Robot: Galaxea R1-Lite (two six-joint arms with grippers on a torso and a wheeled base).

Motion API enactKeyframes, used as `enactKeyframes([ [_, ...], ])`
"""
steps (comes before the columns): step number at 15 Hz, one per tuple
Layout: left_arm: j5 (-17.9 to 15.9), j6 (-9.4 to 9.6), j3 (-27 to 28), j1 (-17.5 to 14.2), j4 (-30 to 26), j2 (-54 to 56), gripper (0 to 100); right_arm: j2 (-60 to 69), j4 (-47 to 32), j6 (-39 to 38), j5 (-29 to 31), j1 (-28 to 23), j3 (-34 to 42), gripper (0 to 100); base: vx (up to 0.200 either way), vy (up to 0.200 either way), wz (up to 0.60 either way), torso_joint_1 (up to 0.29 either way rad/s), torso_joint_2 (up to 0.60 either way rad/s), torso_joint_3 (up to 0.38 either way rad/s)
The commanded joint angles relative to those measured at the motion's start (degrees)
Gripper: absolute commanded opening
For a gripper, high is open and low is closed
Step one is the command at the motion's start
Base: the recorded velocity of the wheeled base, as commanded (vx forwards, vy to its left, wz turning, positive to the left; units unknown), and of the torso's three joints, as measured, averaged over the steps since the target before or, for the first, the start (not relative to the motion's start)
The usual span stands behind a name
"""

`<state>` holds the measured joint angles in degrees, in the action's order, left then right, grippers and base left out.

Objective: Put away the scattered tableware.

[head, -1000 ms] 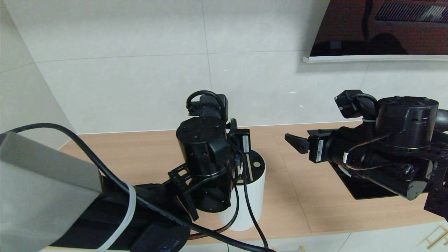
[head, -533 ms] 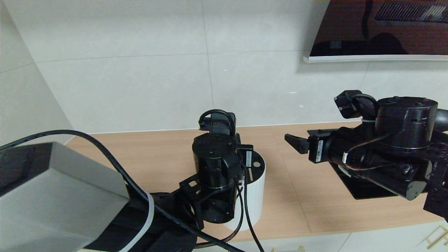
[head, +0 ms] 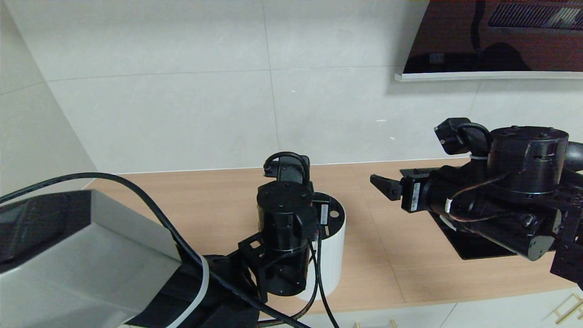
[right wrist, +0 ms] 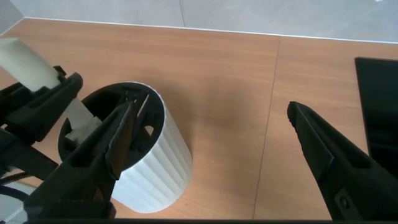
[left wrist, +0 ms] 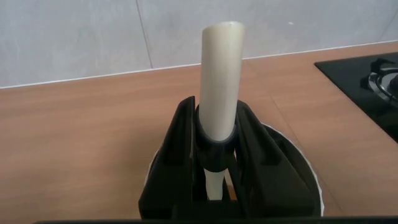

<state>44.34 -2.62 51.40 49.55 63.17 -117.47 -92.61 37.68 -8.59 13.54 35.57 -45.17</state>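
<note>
A white ribbed utensil holder [head: 330, 259] with a black slotted top stands on the wooden counter [head: 182, 205]. My left gripper [left wrist: 217, 155] hangs directly above the holder, shut on the cream handle of a utensil [left wrist: 221, 87]. The handle sticks up between the fingers and its lower end drops into the holder's top [left wrist: 292, 155], where it is hidden. From the right wrist view the same handle [right wrist: 22, 62] shows over the holder [right wrist: 146, 168]. My right gripper [head: 387, 180] hovers open in the air to the right of the holder, holding nothing.
A black stove top [head: 473, 248] lies on the counter under my right arm. A dark range hood [head: 496, 36] hangs on the tiled wall at the upper right. The counter's front edge [head: 410, 303] runs close below the holder.
My left arm has come lower over the holder, carrying the utensil. The right arm has kept still.
</note>
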Motion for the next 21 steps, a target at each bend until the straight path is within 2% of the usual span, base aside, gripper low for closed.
enactKeyframes([
  [1,0.0,-0.02,0.0,-0.1,0.0,0.0,0,-0.1,0.0,0.0,0.0,0.0,0.0,100,0.000,0.000,0.00,0.000,0.00,0.000],
  [2,0.0,-0.02,0.0,-0.1,0.0,0.0,0,-0.1,-0.1,0.0,0.0,0.0,0.0,100,0.000,0.000,0.00,0.000,0.00,0.000],
  [3,0.0,-0.02,0.0,-0.1,0.0,0.0,100,-0.1,0.0,0.0,0.0,0.1,0.0,100,0.000,0.000,0.00,0.000,0.00,0.000],
  [10,0.0,-0.10,-0.1,0.0,0.2,0.4,100,0.0,0.0,0.1,0.0,0.0,0.2,100,0.000,0.000,0.00,0.000,0.00,0.000],
  [11,0.0,-0.63,-0.1,0.0,0.3,1.1,100,0.0,0.0,0.1,0.0,0.0,0.2,100,0.000,0.000,0.00,0.000,0.00,0.000],
  [14,-0.3,-0.81,-2.4,-0.1,-0.1,8.4,100,0.4,0.0,-0.1,0.0,0.0,0.0,100,0.000,0.000,0.00,0.000,0.00,0.000],
  [16,-3.4,-0.72,-5.5,-0.8,-1.3,16.5,100,1.3,0.0,0.0,0.0,-0.2,0.0,100,0.000,0.000,0.00,0.000,0.00,0.000],
  [18,-8.5,-0.81,-7.4,-2.1,-4.1,25.7,100,2.9,0.0,0.4,0.1,-0.9,0.0,100,0.000,0.000,0.00,0.000,0.00,0.000],
  [20,-12.3,-0.98,-7.5,-3.9,-5.7,33.4,100,6.4,-0.2,0.4,0.3,-1.9,-0.3,100,0.000,0.000,0.00,0.000,0.00,0.000],
  [21,-14.4,-1.25,-7.9,-6.1,-5.7,35.9,100,8.6,-0.2,0.4,0.3,-2.3,-0.3,100,0.000,0.000,0.00,0.000,0.00,0.000],
])
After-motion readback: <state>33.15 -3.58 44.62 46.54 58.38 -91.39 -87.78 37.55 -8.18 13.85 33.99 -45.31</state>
